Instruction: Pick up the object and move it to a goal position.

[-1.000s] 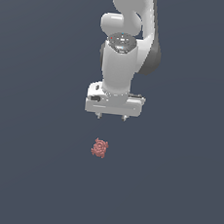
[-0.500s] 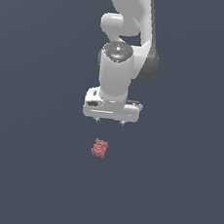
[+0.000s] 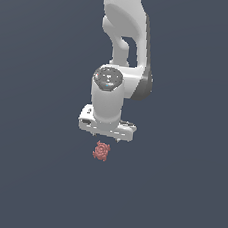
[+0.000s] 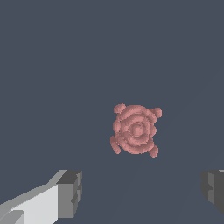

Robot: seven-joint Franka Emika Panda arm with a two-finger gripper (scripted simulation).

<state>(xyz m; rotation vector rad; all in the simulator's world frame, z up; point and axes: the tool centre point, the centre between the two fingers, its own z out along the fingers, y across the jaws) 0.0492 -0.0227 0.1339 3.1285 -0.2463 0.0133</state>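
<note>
The object is a small reddish-pink, knobbly, roughly round lump lying on the dark grey floor. It also shows in the wrist view as a ringed disc with small knobs around it. My white gripper hangs just above it and slightly behind it in the exterior view. The gripper is open and empty. Its two grey fingertips stand wide apart, with the object lying beyond the gap between them, not within it.
The floor is a plain dark grey surface all round. The white arm rises straight up from the gripper to the frame's top.
The gripper has come down and moved toward the object, from well above it to just over it. The object has not moved.
</note>
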